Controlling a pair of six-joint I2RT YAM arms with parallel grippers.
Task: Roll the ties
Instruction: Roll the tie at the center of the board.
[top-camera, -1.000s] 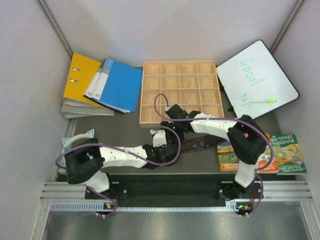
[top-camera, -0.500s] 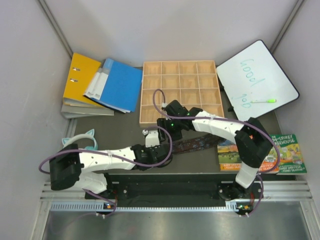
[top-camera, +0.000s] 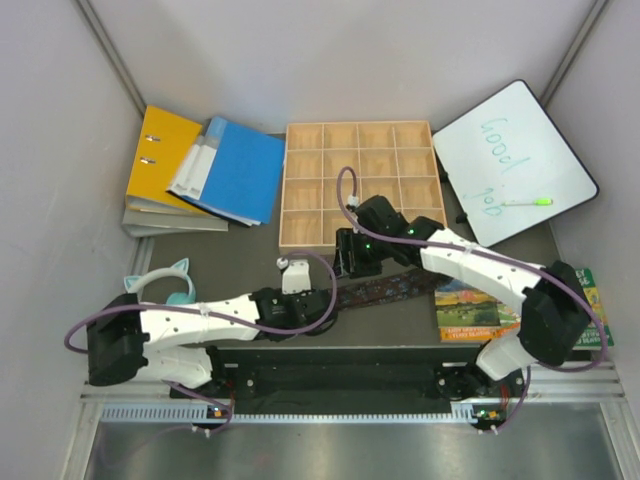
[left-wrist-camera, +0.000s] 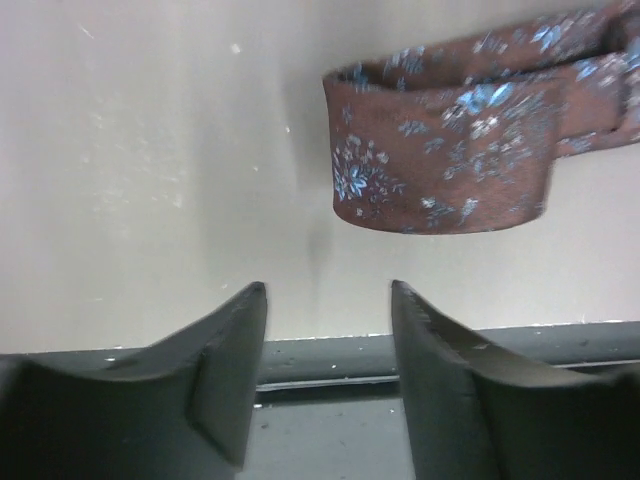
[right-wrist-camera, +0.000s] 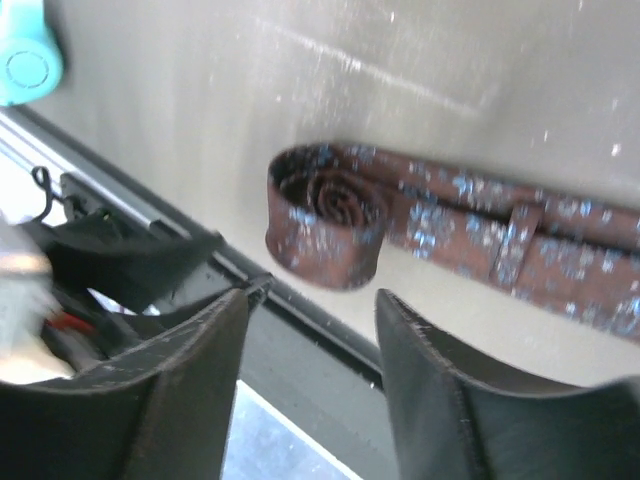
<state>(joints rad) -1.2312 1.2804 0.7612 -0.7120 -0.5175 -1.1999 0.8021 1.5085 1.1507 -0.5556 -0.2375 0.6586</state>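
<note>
Tie (right-wrist-camera: 325, 230) part-rolled on table (left-wrist-camera: 150, 150) | left tool (left-wrist-camera: 328, 292) parted — empty | right tool (right-wrist-camera: 312, 300) parted — empty

Lab robot cell: white panel walls (top-camera: 330, 60), alu rail (top-camera: 575, 382), binders (top-camera: 160, 150), whiteboard (top-camera: 515, 150).

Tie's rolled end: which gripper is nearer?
Left, narrowly. The left gripper sits open just beside the rolled end, on the robot's side; the right gripper hovers open above it.
</note>
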